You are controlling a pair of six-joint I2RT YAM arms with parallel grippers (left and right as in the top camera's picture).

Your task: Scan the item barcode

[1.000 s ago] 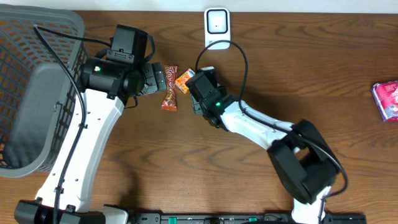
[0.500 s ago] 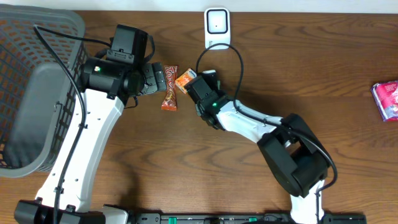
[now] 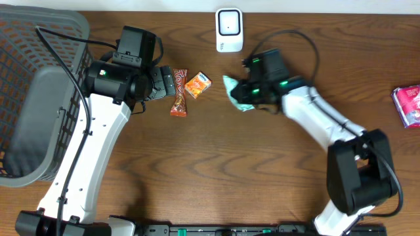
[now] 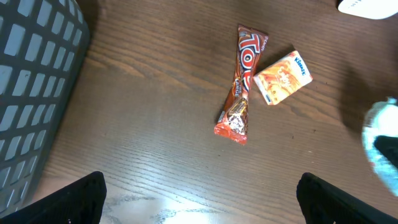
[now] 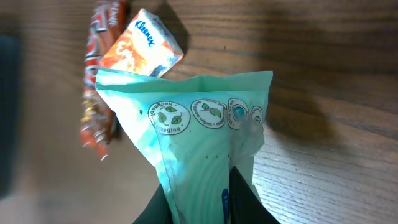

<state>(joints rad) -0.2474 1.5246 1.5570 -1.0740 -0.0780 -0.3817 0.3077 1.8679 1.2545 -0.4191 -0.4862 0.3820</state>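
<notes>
One green packet (image 5: 186, 124) clamped in right pincer (image 5: 202, 202) | left pincer (image 4: 199, 186) spread wide

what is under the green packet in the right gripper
Table, the candy bar and the tissue pack show around the green packet, held by the right gripper. The patch directly beneath is covered; the tissue pack lies beside it.

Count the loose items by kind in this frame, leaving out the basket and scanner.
Candy bar: 1
Tissue pack: 1
Green pouch: 1
Pink packet: 1
Total: 4
</notes>
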